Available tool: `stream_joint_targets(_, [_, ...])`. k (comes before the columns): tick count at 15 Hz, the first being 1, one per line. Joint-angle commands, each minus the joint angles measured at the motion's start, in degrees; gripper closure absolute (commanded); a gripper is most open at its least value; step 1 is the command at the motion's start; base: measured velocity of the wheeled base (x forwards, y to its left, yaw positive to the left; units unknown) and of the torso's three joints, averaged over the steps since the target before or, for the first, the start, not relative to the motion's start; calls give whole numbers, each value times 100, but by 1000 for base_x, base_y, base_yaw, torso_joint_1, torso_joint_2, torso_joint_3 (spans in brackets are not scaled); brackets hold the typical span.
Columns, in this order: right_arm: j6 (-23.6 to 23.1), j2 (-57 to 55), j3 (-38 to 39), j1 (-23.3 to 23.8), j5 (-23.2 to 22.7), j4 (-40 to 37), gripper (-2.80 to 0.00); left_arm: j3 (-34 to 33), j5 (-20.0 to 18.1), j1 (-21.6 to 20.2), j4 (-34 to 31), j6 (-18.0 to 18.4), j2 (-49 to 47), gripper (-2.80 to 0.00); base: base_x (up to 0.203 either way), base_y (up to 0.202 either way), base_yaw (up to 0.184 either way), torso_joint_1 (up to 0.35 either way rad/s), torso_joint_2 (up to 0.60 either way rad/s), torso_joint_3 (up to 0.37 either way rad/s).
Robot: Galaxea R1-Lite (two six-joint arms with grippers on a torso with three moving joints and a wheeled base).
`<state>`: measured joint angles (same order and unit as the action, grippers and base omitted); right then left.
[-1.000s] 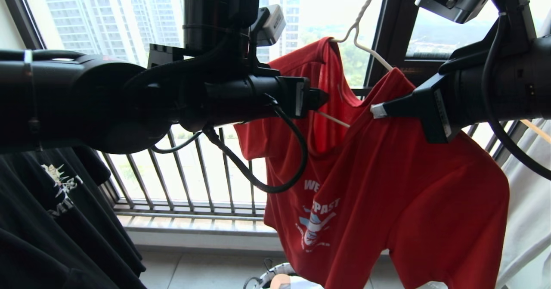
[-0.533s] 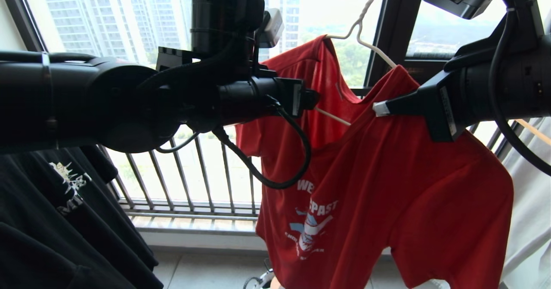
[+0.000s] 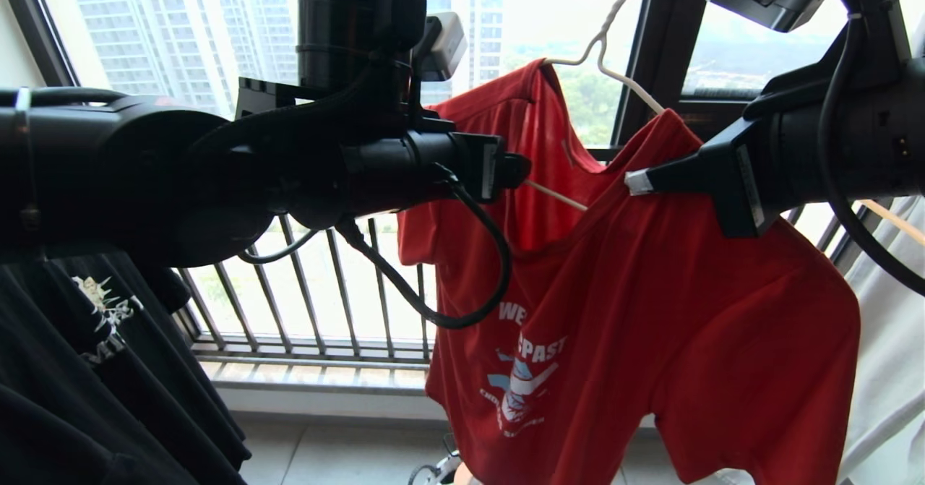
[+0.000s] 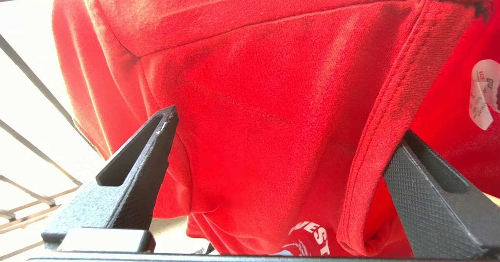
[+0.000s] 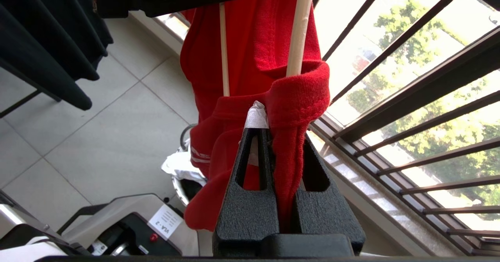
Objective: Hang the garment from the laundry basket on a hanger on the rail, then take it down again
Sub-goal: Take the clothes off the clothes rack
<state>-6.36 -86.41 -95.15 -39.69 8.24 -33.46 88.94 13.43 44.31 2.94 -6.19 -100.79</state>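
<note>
Red garment (image 3: 650,311) collar pinched by right gripper (image 3: 632,182), left gripper (image 4: 273,164) spread.

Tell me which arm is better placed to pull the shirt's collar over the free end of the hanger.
Probably the left. Its pincer is open, straddling the red T-shirt at the collar. The right pincer is shut on the other shoulder's fabric, over the cream hanger, so it looks needed for steadying.

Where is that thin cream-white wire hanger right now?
In the head view, the thin cream-white wire hanger hangs upper centre before the window, threaded through the red T-shirt, between both grippers.
</note>
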Motion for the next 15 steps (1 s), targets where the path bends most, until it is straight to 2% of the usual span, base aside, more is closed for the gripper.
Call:
stream_joint_targets(1, [-14,-17,-21,-3,3,-20,0,-18,12,-125,5,-5,-1,-280,0,0,0,0,0,0])
stream_joint_targets(4, [-90,-17,-23,-3,4,-20,0,-8,13,-168,5,-14,24,-280,0,0,0,0,0,0])
stream_joint_targets(5, [-93,-17,-30,-3,11,-20,0,-1,13,-161,5,-14,57,0,0,0,0,0,0,0])
stream_joint_targets(8, [-93,-20,-18,-3,11,-20,0,67,2,-149,17,-22,186,0,0,0,0,0,0,0])
stream_joint_targets(11, [-93,-25,-4,-3,11,-20,0,105,1,-125,689,-16,225,0,0,0,0,0,0,0])
stream_joint_targets(15, [-93,-25,14,-3,2,-37,0,46,2,-124,780,-22,190,0,0,0,0,0,0,0])
